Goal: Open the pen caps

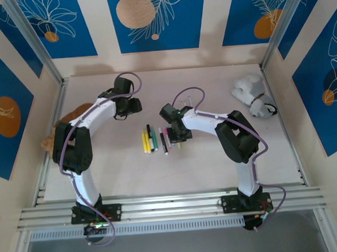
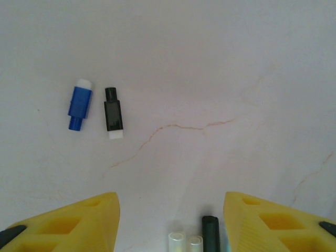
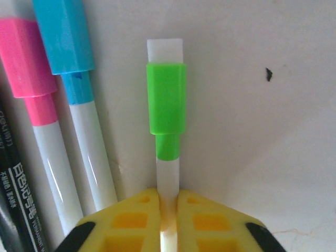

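1. Left of the row of pens, an orange-brown object lies at the edge of the surface, partly hidden behind the left arm.
2. That arm rises from its base, folds at the elbow and reaches rightward to the row's far-left side. The left pincer has its yellow fingers spread wide, with nothing between them.
3. Beyond the row's ends, in the left wrist view, two loose caps lie on bare surface. A blue cap and a black cap lie side by side without touching. Each has a white tip, and they point opposite ways.
4. Three ends from the row show between those fingers: two clear and one black end.
5. The right arm stretches left from its folded elbow onto the row's right side. The right pincer is pressed together on the white barrel of the green pen.
6. Its green cap sits on that pen, just ahead of the fingertips.
7. Left of the green pen lie three more from the row: a black pen, then a pink cap and a light-blue cap, each on its own pen.
8. Right of the row and well apart from it, a white bundle rests near the far corner.
9. Count: two caps off, three caps seen on. I cannot tell the total number of pens.
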Robot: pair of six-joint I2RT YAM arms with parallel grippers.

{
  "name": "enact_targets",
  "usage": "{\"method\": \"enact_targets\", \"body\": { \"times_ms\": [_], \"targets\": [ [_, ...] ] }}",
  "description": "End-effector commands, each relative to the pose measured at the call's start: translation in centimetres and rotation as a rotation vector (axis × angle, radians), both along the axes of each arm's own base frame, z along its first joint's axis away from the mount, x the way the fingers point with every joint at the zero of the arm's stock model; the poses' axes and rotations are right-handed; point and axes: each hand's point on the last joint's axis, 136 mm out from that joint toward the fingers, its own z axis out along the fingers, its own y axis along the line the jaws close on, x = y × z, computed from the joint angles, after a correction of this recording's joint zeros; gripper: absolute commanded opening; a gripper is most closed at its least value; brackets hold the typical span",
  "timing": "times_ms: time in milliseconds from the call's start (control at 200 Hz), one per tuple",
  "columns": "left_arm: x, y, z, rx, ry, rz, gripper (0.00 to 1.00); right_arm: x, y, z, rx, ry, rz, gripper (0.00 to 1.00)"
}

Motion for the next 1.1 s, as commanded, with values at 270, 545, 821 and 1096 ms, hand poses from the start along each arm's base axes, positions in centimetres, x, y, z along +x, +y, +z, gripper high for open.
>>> {"method": "enact_targets", "body": {
  "times_ms": [270,545,821,1096],
  "targets": [
    [-2.8,-6.4,0.9,-0.154,0.007,-0.116,0.53,-0.8,-0.4,2.4,0.139,-0.073,0.062,0.00],
    [-4.5,-12.3,1.4,-0.304,0.042,-0.185,0.57,-1.8,1.5,7.5,0.412,-0.139,0.126,0.00],
    [-5.1,-16.8,2.8,-0.430,0.042,-0.237,0.58,-1.6,2.0,10.0,0.528,-0.169,0.119,0.00],
    [-6.0,-18.5,2.8,-0.454,0.053,-0.272,0.54,-0.9,1.8,11.3,0.541,-0.205,0.092,0.00]
  ]
}}
